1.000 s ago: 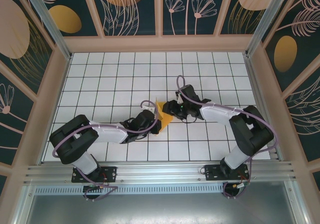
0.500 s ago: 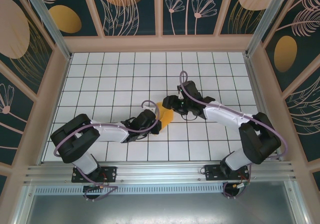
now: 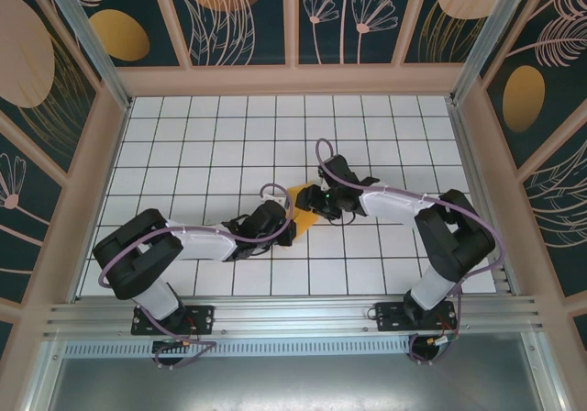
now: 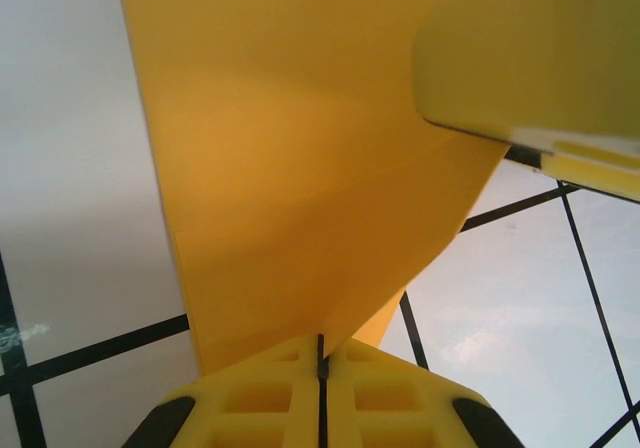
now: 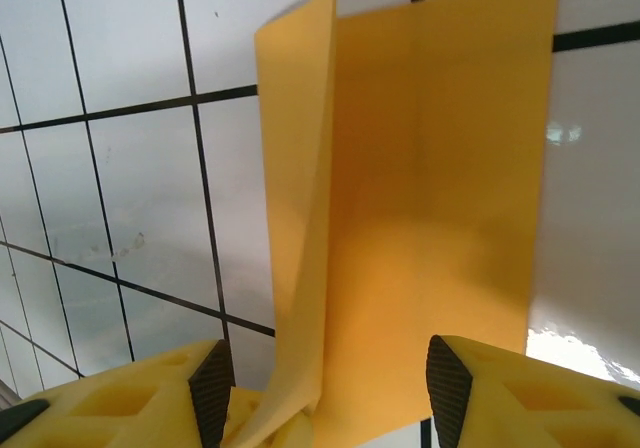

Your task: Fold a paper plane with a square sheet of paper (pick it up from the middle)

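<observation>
Pinching the flimsy square sheet of paper [image 4: 300,168], the left gripper [image 4: 322,353] is clamped; the right gripper [image 5: 322,373] gapes astride the raised fold [image 5: 305,168], likely its stiffest hold

Middle of the white grid-tiled table [image 3: 211,127] is crowded. The black-and-white left arm [image 3: 197,243] and right arm [image 3: 394,200] reach in and meet at the half-folded orange-yellow paper sheet [image 3: 307,211], one flap standing up. Far rows and both outer columns are bare tile, boxed in by leaf-patterned wall panels [image 3: 238,16].
</observation>
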`<action>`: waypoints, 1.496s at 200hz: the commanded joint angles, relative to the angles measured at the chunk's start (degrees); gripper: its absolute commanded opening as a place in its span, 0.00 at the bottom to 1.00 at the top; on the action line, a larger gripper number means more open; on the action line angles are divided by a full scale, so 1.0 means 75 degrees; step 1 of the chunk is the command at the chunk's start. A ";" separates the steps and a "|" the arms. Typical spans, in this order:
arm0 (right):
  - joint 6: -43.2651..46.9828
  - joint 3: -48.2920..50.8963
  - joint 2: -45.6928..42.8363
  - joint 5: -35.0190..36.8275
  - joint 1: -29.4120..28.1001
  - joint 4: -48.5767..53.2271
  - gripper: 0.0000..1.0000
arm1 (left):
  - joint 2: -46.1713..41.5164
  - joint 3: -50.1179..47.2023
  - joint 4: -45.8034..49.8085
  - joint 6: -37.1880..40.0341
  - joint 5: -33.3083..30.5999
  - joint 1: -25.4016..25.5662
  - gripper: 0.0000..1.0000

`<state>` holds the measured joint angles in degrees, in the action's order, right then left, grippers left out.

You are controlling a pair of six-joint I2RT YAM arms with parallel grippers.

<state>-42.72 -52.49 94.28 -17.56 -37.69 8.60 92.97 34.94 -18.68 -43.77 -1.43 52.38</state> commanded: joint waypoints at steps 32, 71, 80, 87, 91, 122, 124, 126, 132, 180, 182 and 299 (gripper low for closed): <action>0.0318 0.0077 -0.0936 0.0648 0.0123 -0.0027 0.59 | 0.0200 -0.0150 -0.0605 -0.0276 0.0707 -0.0229 0.08; 0.0251 0.1080 -0.1727 0.0283 0.0362 -0.0633 0.35 | 0.0405 -0.0276 -0.1096 -0.0451 0.1287 -0.0398 0.08; 0.0278 0.1147 -0.1692 0.0166 0.0373 -0.0635 0.30 | 0.0446 -0.0281 -0.1155 -0.0504 0.1353 -0.0416 0.08; 0.0334 0.1142 -0.1572 0.0011 0.0379 -0.0627 0.27 | 0.0471 -0.0298 -0.1193 -0.0539 0.1395 -0.0427 0.08; 0.0360 0.1131 -0.1495 -0.0064 0.0380 -0.0608 0.24 | 0.0481 -0.0319 -0.1253 -0.0559 0.1434 -0.0439 0.08; 0.0277 0.1187 -0.1057 -0.0202 0.0351 -0.0710 0.10 | 0.0506 -0.0539 -0.1732 -0.0797 0.1719 -0.0591 0.08; 0.0275 0.1201 -0.1055 -0.0202 0.0350 -0.0736 0.09 | 0.0506 -0.0544 -0.1738 -0.0803 0.1724 -0.0590 0.08; 0.0254 0.1207 -0.1046 -0.0201 0.0350 -0.0757 0.09 | 0.0501 -0.0545 -0.1731 -0.0816 0.1726 -0.0593 0.08; 0.0228 0.1222 -0.1044 -0.0185 0.0362 -0.0779 0.08 | 0.0504 -0.0542 -0.1718 -0.0811 0.1732 -0.0614 0.08; 0.0232 0.1211 -0.0495 -0.0415 0.0350 -0.0960 0.08 | 0.0608 -0.0487 -0.1774 -0.0885 0.1849 -0.0663 0.09; 0.0225 0.1201 -0.0455 -0.0463 0.0350 -0.0980 0.08 | 0.0620 -0.0487 -0.1781 -0.0901 0.1845 -0.0660 0.09; 0.1756 0.0766 0.0794 0.0413 0.0288 0.0058 0.06 | 0.0520 -0.0453 -0.1607 -0.0737 0.2290 -0.1036 0.09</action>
<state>-34.76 -46.02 97.58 -19.44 -35.40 3.42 97.14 31.48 -30.30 -49.84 13.54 45.71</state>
